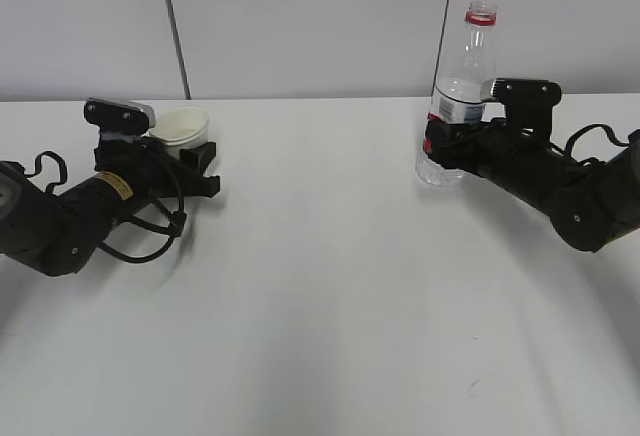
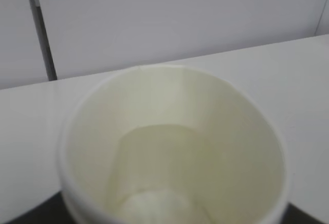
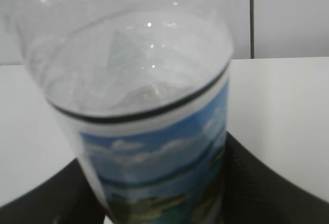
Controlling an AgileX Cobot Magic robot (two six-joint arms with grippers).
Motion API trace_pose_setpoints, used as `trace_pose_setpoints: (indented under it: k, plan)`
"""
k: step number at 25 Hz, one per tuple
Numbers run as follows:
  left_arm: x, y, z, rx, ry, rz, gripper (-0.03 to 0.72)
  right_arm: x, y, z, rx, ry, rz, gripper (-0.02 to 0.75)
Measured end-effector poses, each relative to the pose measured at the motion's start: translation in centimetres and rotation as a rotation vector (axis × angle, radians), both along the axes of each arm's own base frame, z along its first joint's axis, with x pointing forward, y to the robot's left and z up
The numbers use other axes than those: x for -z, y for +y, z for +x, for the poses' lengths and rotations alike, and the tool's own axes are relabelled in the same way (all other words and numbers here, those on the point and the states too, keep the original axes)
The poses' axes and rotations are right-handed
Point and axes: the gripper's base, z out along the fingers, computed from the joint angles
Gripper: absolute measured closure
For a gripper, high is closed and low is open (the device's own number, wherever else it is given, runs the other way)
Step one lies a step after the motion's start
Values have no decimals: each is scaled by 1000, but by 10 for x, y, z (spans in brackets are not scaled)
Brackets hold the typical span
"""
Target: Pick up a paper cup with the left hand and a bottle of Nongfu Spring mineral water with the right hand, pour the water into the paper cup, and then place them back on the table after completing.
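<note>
The white paper cup point(image 1: 180, 126) sits between the fingers of my left gripper point(image 1: 195, 156), which is shut on it low over the white table point(image 1: 330, 286), tilted a little. In the left wrist view the cup point(image 2: 175, 147) fills the frame; I cannot tell whether it holds water. My right gripper point(image 1: 445, 143) is shut on the clear Nongfu Spring bottle point(image 1: 462, 66), which stands upright on the table, capless with a red neck ring. In the right wrist view the bottle point(image 3: 154, 147) shows its blue label between the black fingers point(image 3: 262, 183). Water point(image 3: 139, 75) reaches above the label.
A grey panelled wall point(image 1: 320, 26) runs behind the table's far edge. A small dark scuff mark point(image 1: 474, 384) lies on the table at the front right. Bare tabletop lies between the two arms and towards the front.
</note>
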Motion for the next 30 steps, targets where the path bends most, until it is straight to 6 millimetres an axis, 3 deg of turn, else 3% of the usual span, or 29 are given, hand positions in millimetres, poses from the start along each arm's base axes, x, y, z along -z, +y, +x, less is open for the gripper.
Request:
trace_pose_setpoints:
  k: [15, 23, 30]
  plan:
    - [0, 0, 0, 0, 1, 0, 319, 0, 0, 0, 0, -1, 0, 316]
    - [0, 1, 1, -15, -2, -8, 125, 0, 0, 0, 0, -1, 0, 316]
    - [-1, 2, 1, -31, -1, -15, 100, 0, 0, 0, 0, -1, 0, 316]
